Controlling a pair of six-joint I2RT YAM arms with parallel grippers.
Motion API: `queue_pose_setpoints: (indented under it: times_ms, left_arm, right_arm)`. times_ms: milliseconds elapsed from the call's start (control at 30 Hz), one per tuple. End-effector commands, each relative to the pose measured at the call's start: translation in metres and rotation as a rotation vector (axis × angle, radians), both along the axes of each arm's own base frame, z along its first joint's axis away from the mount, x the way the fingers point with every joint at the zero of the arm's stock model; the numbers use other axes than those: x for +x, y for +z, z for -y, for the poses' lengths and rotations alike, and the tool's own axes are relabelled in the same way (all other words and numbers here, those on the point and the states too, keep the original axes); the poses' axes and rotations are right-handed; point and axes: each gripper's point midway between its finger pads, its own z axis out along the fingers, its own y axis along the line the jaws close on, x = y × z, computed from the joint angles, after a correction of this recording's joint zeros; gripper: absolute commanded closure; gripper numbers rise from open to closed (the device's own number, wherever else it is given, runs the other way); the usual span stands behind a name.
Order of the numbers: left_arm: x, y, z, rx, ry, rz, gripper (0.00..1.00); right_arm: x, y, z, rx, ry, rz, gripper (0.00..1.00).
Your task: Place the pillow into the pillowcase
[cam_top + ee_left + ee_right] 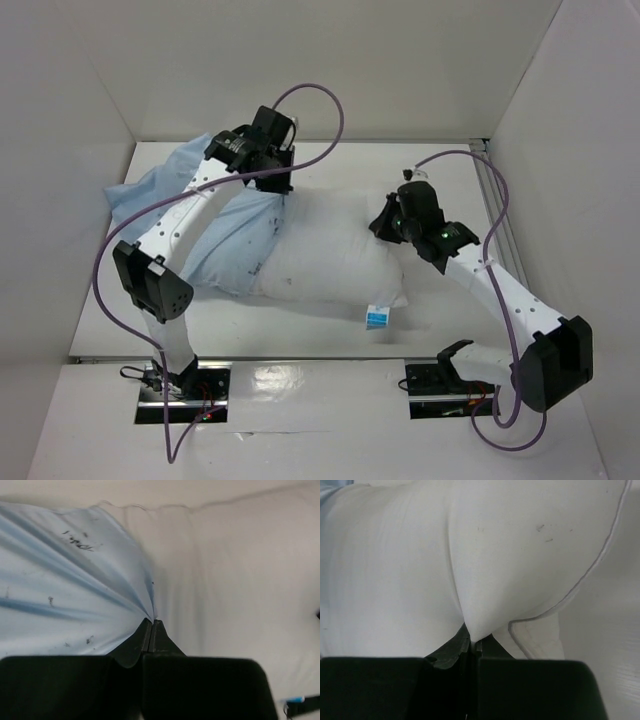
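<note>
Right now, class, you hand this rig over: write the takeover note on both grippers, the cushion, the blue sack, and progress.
Left gripper: shut on the edge of the thin, wrinkly light-blue fabric pillowcase.
Right gripper: shut on the right end of the plump white rectangular pillow.
Done: the pillow's left end meets the case's opening.
Left: most of the pillow lies outside; push it in.

Pillow [330,262] and pillowcase [165,190] fill mid-table, left to centre, barring passage at cloth level. Left arm [190,215] slants over the case from 7 to 1 o'clock. Right gripper [385,222], clamped on the pillow, blocks its 3 o'clock end. Bare table [300,335] strips run at 12 and 6 o'clock, w/ more room at 2. Side walls [60,200] hem 9 and 3; purple cables [320,100] loop above the arms.
</note>
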Motion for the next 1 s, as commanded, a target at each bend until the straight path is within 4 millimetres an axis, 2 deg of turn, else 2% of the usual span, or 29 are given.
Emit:
queue_pose_setpoints:
  times_ms: [0, 33, 67, 100, 167, 200, 267, 300, 367, 400, 433, 467, 533, 600, 767, 800, 833, 900, 933, 967]
  left_arm:
    - [-0.047, 0.104, 0.104, -0.405, -0.375, 0.142, 1.0]
    - [-0.057, 0.11, 0.119, -0.448, -0.403, 0.124, 1.0]
    - [-0.072, 0.12, 0.137, -0.471, -0.451, 0.132, 1.0]
    - [-0.081, 0.125, 0.145, -0.486, -0.469, 0.131, 1.0]
    - [-0.095, 0.118, 0.169, -0.521, -0.492, 0.084, 1.0]
    - [-0.094, 0.12, 0.177, -0.546, -0.496, 0.099, 1.0]
    - [-0.084, 0.106, 0.188, -0.557, -0.477, 0.081, 1.0]
    - [-0.074, 0.093, 0.197, -0.55, -0.475, 0.069, 1.0]
    - [-0.06, 0.085, 0.204, -0.514, -0.471, 0.082, 1.0]
    - [-0.053, 0.106, 0.206, -0.53, -0.465, 0.133, 1.0]
    - [-0.045, 0.084, 0.21, -0.484, -0.45, 0.093, 1.0]
    - [-0.032, 0.097, 0.205, -0.501, -0.446, 0.132, 1.0]
    - [-0.022, 0.097, 0.196, -0.499, -0.422, 0.139, 1.0]
    - [-0.009, 0.086, 0.187, -0.474, -0.394, 0.138, 1.0]
    - [0.001, 0.083, 0.171, -0.434, -0.357, 0.16, 1.0]
    - [0.005, 0.076, 0.171, -0.418, -0.355, 0.157, 1.0]
    - [0.005, 0.082, 0.172, -0.425, -0.357, 0.17, 1.0]
    - [0.003, 0.076, 0.167, -0.4, -0.352, 0.153, 1.0]
    - [0.003, 0.08, 0.161, -0.38, -0.34, 0.171, 0.68]
    - [-0.001, 0.077, 0.155, -0.356, -0.335, 0.16, 0.47]
  right_arm:
    - [0.017, 0.106, -0.037, 0.118, 0.095, 0.246, 1.0]
    - [0.017, 0.118, -0.038, 0.114, 0.099, 0.272, 1.0]
    - [0.012, 0.147, -0.04, 0.132, 0.111, 0.331, 1.0]
    - [0.011, 0.158, -0.037, 0.138, 0.098, 0.357, 1.0]
    - [0.005, 0.173, -0.035, 0.16, 0.084, 0.395, 1.0]
    - [0.005, 0.149, -0.033, 0.14, 0.073, 0.349, 1.0]
    - [0.003, 0.124, -0.035, 0.147, 0.058, 0.304, 1.0]
    - [0.0, 0.089, -0.034, 0.123, 0.054, 0.243, 1.0]
    - [-0.003, 0.054, -0.033, 0.111, 0.042, 0.176, 1.0]
    - [-0.002, 0.043, -0.03, 0.103, 0.021, 0.166, 1.0]
    - [-0.007, 0.02, -0.025, 0.084, 0.004, 0.121, 1.0]
    - [-0.008, 0.013, -0.023, 0.079, -0.009, 0.107, 1.0]
    - [-0.01, 0.005, -0.022, 0.081, -0.009, 0.109, 1.0]
    - [-0.011, 0.003, -0.019, 0.077, -0.023, 0.1, 1.0]
    - [-0.017, 0.006, -0.017, 0.114, -0.043, 0.098, 1.0]
    - [-0.016, 0.01, -0.014, 0.121, -0.066, 0.109, 1.0]
    - [-0.015, 0.014, -0.01, 0.127, -0.076, 0.12, 1.0]
    - [-0.01, 0.014, -0.002, 0.1, -0.106, 0.135, 1.0]
    - [-0.008, 0.014, 0.002, 0.086, -0.108, 0.141, 1.0]
    - [-0.006, 0.018, 0.004, 0.085, -0.119, 0.152, 1.0]
